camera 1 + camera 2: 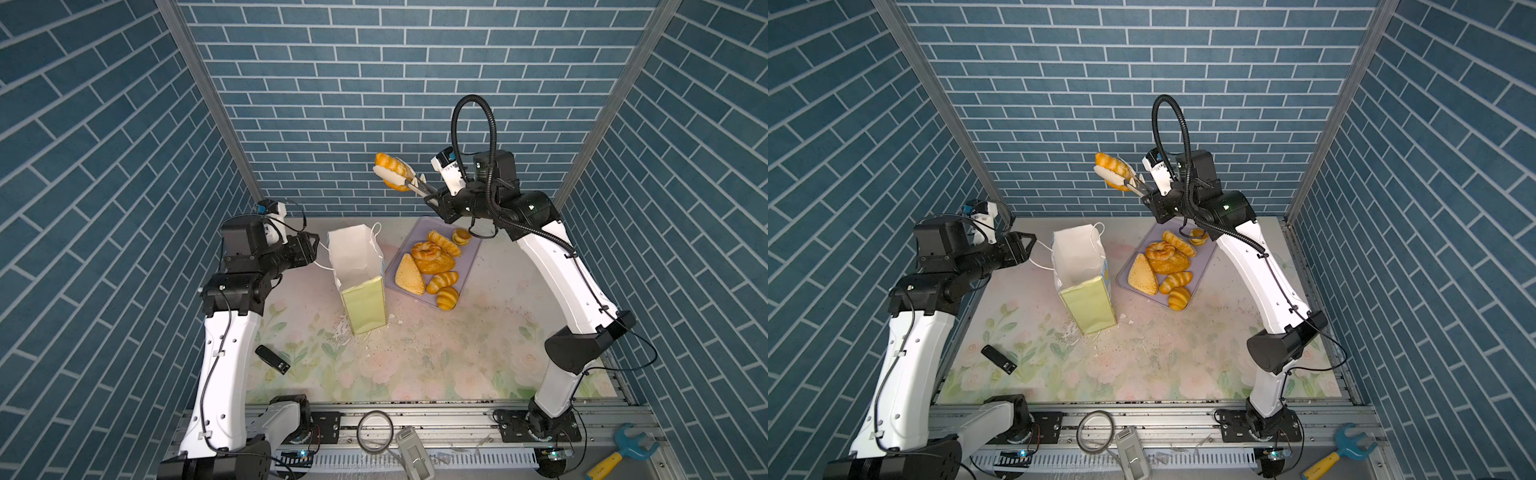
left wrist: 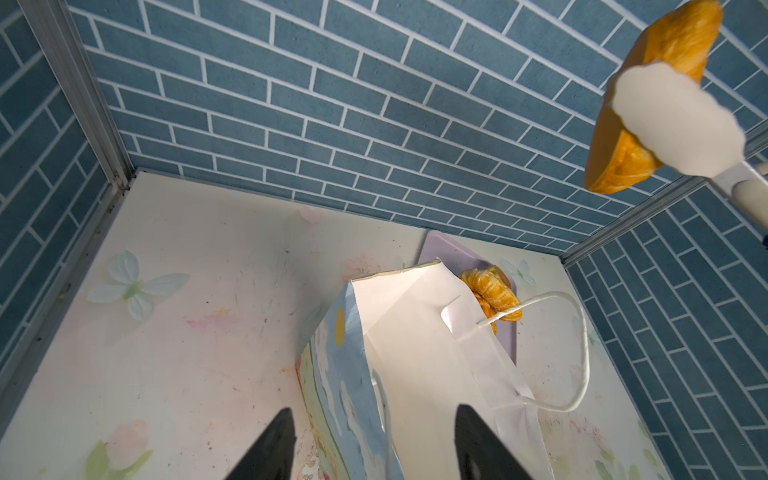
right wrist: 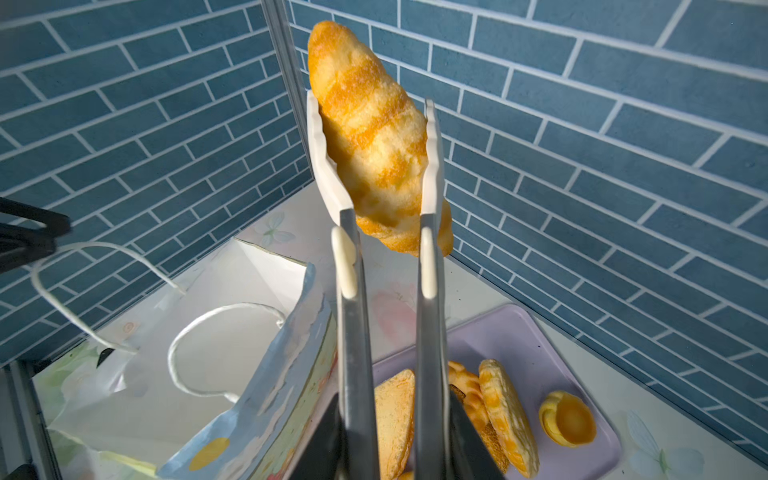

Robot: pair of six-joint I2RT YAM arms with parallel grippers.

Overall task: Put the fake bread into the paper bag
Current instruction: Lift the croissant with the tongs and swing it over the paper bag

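My right jaws were clenched on the handles of a pair of tongs (image 1: 415,187). The tongs' white tips pinched a long ridged roll (image 1: 390,166), held high in the air, well above the tabletop (image 1: 415,365). In both top views the roll appeared at about 1 o'clock from the paper bag (image 1: 362,301).

The bag stood upright and open near the middle of the tabletop, its white lining showing. My left jaws sat at 9 o'clock of the bag's mouth. They were parted, with a white cord handle (image 1: 323,263) running between them; I could not tell whether they touched it.

At 3 o'clock of the bag, just beside it, lay a lavender tray (image 1: 468,258) carrying the other bread (image 1: 434,262): a ring bun, a seeded loaf, a triangular slice, ridged rolls and a small shell-shaped piece. A croissant (image 1: 447,298) sat at the tray's 6 o'clock corner. A small black device (image 1: 272,359) lay on the tabletop at 8 o'clock of the bag.
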